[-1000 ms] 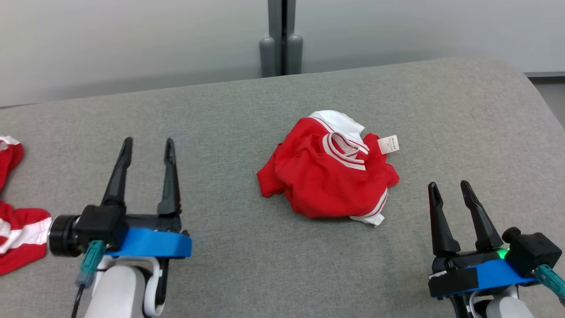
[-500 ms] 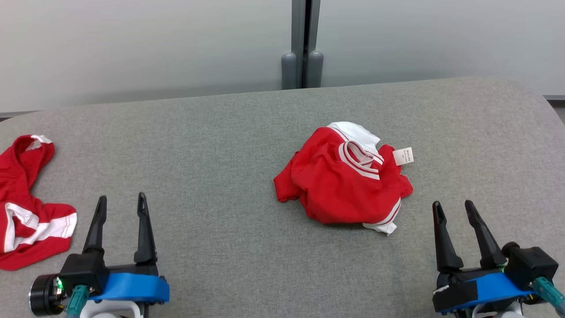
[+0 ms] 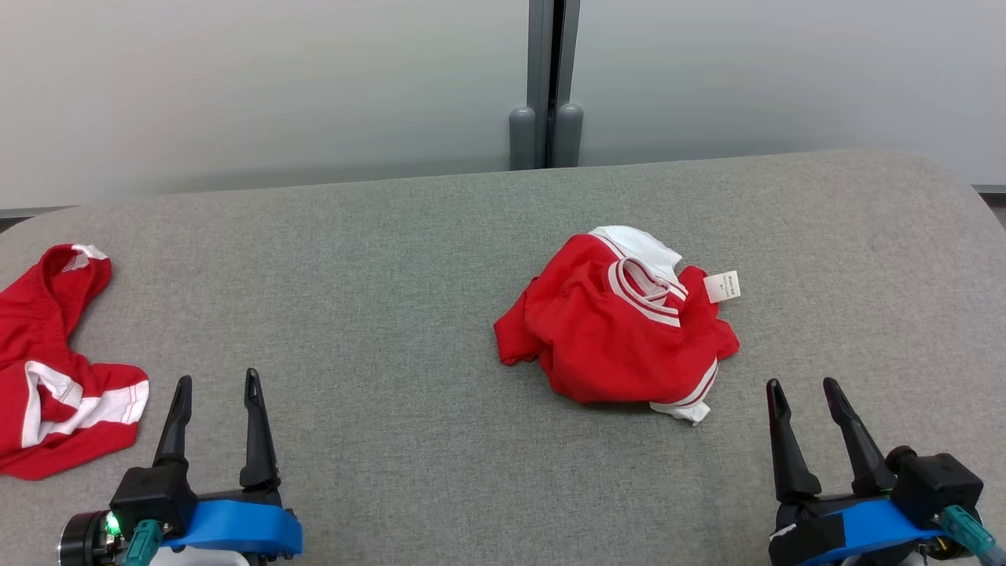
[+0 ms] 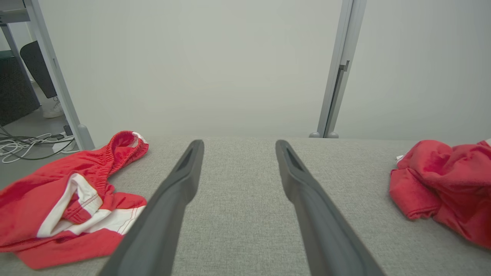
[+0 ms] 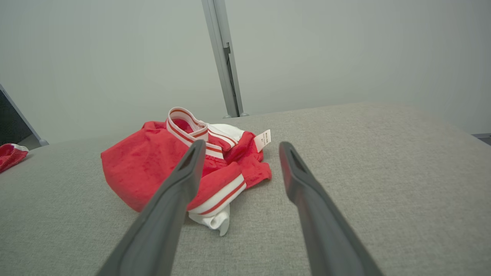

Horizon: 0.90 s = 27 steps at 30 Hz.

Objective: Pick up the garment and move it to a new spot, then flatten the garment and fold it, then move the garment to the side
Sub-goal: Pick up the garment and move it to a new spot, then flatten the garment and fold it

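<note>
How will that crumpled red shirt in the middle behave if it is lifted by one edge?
The shirt lies in soft, loose folds, so it is probably floppy and would unfurl and hang when lifted. Its cloth looks thin, so it is likely light. On the grey cloth surface, a push would probably bunch it rather than slide it.

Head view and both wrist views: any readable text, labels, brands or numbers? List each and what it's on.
White tag sticking out of the crumpled red garment: a few lines of dark print, too small and blurred to read.
Other red garment at the left edge: no lettering visible.
Nothing else carries legible text.
</note>
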{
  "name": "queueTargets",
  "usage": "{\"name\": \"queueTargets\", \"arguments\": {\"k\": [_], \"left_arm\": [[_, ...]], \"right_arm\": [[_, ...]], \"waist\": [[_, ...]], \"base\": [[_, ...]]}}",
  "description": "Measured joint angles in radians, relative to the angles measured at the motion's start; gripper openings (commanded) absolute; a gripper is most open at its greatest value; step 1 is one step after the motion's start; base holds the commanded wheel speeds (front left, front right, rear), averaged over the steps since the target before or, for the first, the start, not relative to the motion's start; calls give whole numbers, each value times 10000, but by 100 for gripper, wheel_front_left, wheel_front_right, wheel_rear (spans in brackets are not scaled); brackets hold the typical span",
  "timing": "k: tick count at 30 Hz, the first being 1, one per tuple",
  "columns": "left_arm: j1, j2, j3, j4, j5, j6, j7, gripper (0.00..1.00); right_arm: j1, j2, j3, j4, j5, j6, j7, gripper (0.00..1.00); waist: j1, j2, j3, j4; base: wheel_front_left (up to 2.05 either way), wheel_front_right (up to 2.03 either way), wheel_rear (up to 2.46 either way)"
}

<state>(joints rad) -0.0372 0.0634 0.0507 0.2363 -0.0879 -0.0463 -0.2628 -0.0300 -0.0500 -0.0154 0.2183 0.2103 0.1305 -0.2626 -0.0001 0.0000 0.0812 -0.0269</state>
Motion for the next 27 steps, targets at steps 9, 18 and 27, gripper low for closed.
{"name": "queueTargets", "arguments": {"k": [9,18,27], "left_arm": [[0,-69,63,42,92,-69,0,100],[22,-92,128,46,113,-79,0,100],[20,-111,144,36,182,-75,0,100]], "right_arm": [[4,0,65,42,-31,0,0,100],[3,0,115,82,-27,0,0,100],[-1,0,115,121,-29,0,0,100]], "waist": [[1,0,-50,18],[1,0,1,20],[1,0,50,21]], "base": [[0,0,0],[0,0,0],[0,0,0]]}}
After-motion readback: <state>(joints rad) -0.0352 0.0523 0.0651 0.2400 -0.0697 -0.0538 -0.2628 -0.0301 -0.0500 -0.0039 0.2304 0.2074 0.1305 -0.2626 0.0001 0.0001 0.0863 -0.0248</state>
